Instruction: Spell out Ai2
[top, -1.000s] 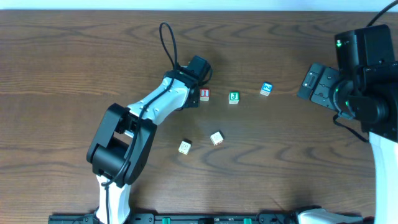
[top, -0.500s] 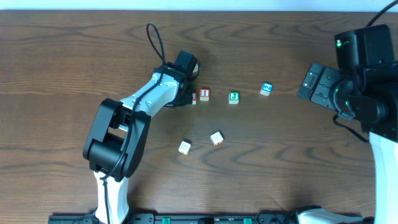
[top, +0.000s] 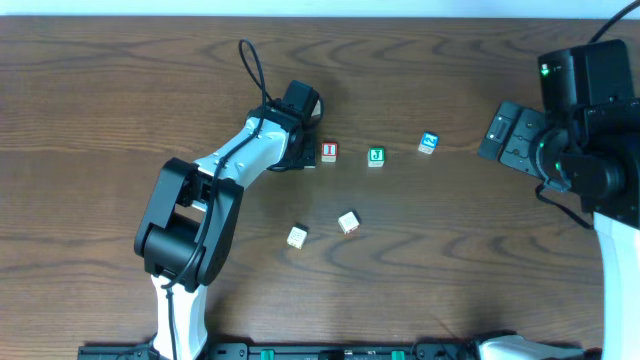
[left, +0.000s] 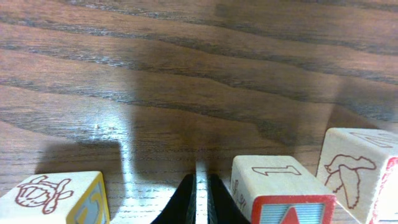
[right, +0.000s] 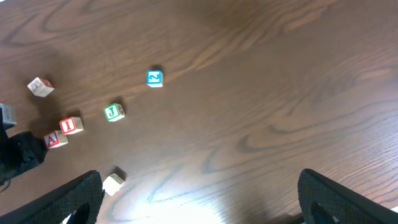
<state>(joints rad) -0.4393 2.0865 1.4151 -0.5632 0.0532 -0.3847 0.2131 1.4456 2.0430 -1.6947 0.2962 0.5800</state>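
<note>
The red A block (right: 56, 139) lies just left of the red I block (top: 329, 151), with the green J block (top: 376, 156) and the blue 2 block (top: 428, 143) further right in a loose row. My left gripper (top: 300, 152) is shut and empty, its tips on the table right beside the A block (left: 283, 196) and hiding most of it from overhead. In the left wrist view the shut fingers (left: 200, 199) have nothing between them. My right gripper (right: 205, 208) is open and empty, held high at the right over bare wood.
Two plain wooden blocks (top: 297, 236) (top: 348, 221) lie nearer the front. A yellow-edged block (left: 53, 199) sits left of my left fingers and a duck-picture block (left: 360, 174) right of the A block. Another block (right: 40, 86) lies behind the left gripper.
My left arm swung left and back from over the A block, then held still. The blocks and the right arm have not moved.
</note>
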